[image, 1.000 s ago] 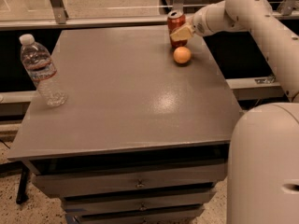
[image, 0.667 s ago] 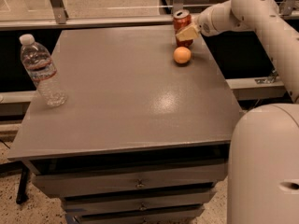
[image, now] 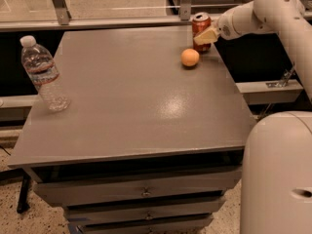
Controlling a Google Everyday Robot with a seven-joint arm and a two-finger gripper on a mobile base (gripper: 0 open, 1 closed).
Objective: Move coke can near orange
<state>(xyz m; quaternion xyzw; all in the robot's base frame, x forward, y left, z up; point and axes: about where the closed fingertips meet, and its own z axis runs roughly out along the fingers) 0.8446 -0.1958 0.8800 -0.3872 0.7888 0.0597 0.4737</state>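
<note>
The tool (image: 205, 35) is clamped on the coke can (image: 199, 25), with 1 cream finger lying across the can's right side. The can is upright at the back right corner of the surface (image: 136, 106), just behind the orange (image: 190, 57). With the edge so close, a crooked release could tip the can off. A brush against the orange could send it rolling.

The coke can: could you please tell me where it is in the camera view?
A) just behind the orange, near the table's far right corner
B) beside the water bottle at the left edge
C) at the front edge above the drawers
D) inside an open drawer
A: the coke can is just behind the orange near the far right corner of the table, with the jaws gripping it from the right; the water bottle stands at the left edge.
</note>
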